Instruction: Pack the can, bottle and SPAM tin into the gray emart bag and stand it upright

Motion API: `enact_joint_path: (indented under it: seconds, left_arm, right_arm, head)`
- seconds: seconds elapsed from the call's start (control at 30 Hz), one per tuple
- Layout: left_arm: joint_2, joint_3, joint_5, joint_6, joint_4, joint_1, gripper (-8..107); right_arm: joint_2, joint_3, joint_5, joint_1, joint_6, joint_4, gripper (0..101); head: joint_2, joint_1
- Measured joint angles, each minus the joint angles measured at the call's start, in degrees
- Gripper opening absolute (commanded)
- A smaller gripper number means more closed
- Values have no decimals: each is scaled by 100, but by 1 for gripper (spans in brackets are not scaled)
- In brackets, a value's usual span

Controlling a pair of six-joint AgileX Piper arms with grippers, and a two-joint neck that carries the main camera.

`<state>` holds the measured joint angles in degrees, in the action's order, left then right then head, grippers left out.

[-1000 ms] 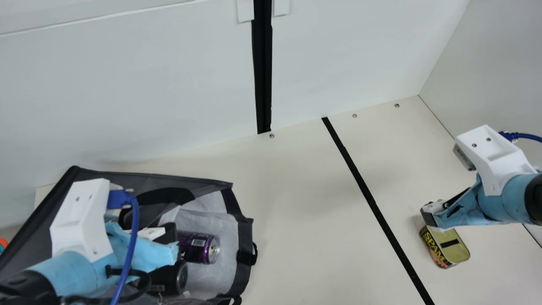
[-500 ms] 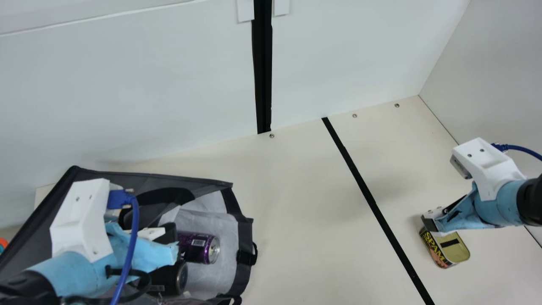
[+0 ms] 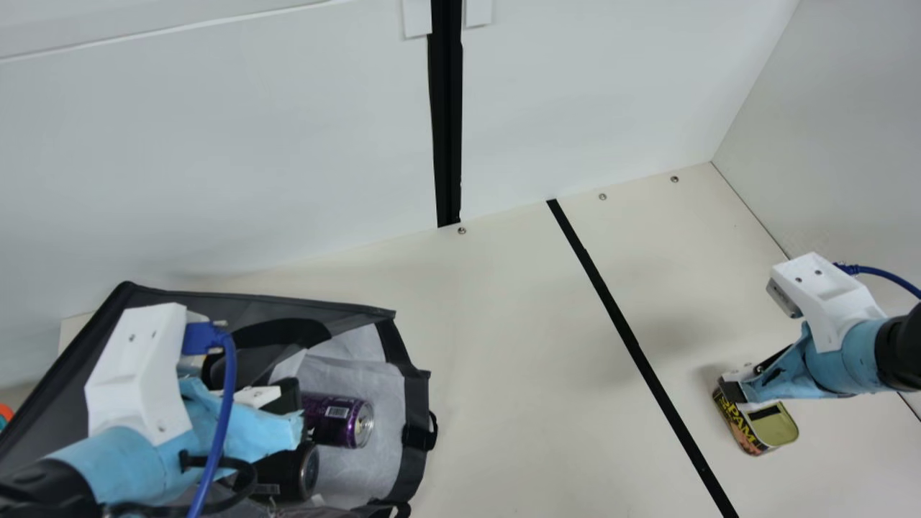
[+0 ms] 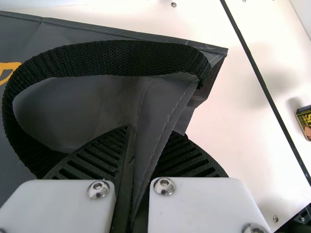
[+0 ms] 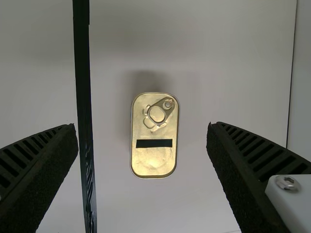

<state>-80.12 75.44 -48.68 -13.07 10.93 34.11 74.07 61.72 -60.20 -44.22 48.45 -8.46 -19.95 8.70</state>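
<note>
At the lower left of the main view my left gripper (image 3: 284, 410) is at the gray bag (image 3: 345, 309), which lies on its side, mouth facing right. A purple can (image 3: 337, 421) and a black can or bottle (image 3: 288, 471) lie inside it. The left wrist view has my left gripper (image 4: 133, 160) shut on a fold of gray bag fabric (image 4: 158, 109). Over the SPAM tin (image 3: 755, 428) hangs my right gripper (image 3: 741, 392). In the right wrist view my right gripper (image 5: 143, 128) is open, the tin's gold lid (image 5: 154, 162) between and below its fingers.
A black tape line (image 3: 633, 345) crosses the cream table (image 3: 504, 374) between the bag and the tin. White walls (image 3: 252, 144) stand behind and at the right. A black strap handle (image 4: 116, 58) loops beside the left fingers.
My right gripper has come down closer over the SPAM tin, its wrist sinking in the main view. My left arm and the bag have kept still.
</note>
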Motion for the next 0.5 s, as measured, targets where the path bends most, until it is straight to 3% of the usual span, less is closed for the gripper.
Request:
enact_joint_path:
  seconds: [0.5]
  left_arm:
    - [0,0,0,0,0,0,-8]
  right_arm:
    - [361,-406,364,-272,255,-98,95]
  head:
    - [0,0]
